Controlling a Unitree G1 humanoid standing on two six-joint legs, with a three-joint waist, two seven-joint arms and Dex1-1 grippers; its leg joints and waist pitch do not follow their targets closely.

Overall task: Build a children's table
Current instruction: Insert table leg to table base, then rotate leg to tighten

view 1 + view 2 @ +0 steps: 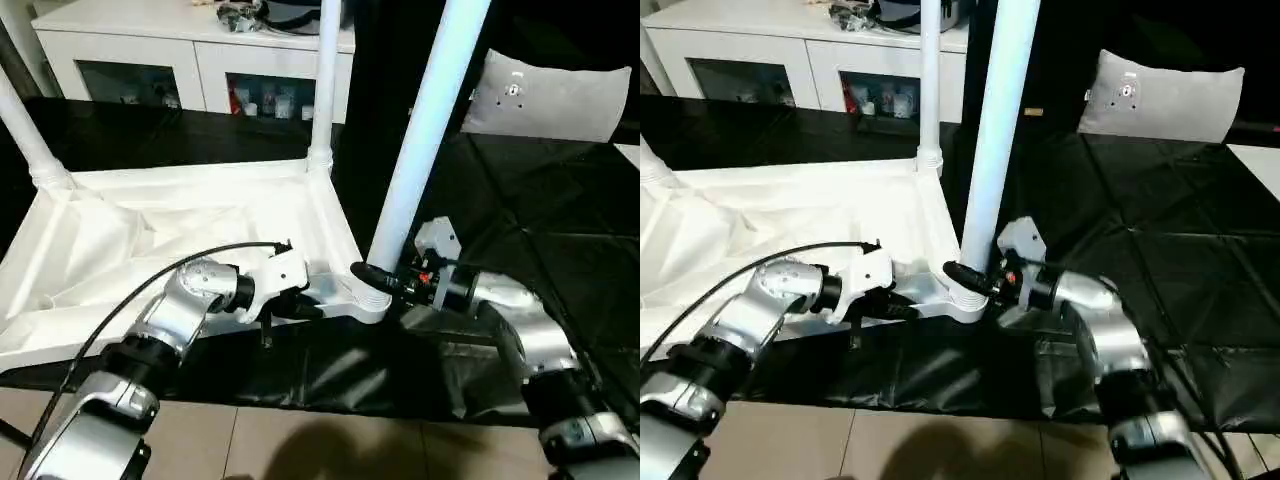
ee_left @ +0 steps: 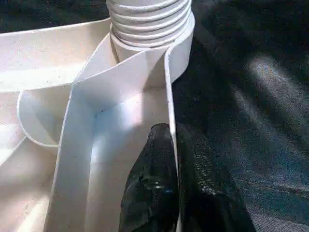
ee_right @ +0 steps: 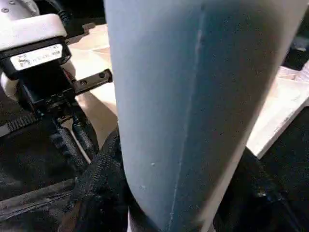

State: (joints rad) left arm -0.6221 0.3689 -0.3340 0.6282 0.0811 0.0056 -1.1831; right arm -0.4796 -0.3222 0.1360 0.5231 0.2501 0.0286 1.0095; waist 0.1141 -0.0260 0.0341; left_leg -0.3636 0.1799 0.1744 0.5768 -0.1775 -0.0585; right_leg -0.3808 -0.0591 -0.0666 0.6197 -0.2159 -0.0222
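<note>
The children's table lies upside down on a black sheet, its white ribbed underside (image 1: 150, 240) facing up. A long white leg (image 1: 425, 130) stands in the near right corner socket (image 1: 365, 300), leaning slightly right. My right gripper (image 1: 375, 278) is shut on the base of this leg, with black fingers (image 3: 96, 188) on both sides of it. My left gripper (image 1: 305, 308) is shut on the top's thin near rim (image 2: 169, 96), just left of that socket. Two more legs stand upright in the far corner (image 1: 325, 80) and the left corner (image 1: 25, 125).
A white cabinet (image 1: 200, 60) with glass doors runs along the back, with clutter on top. A pale grey cushion (image 1: 550, 95) leans at the back right. The black sheet (image 1: 520, 200) spreads to the right of the table; tiled floor (image 1: 300, 440) lies nearest me.
</note>
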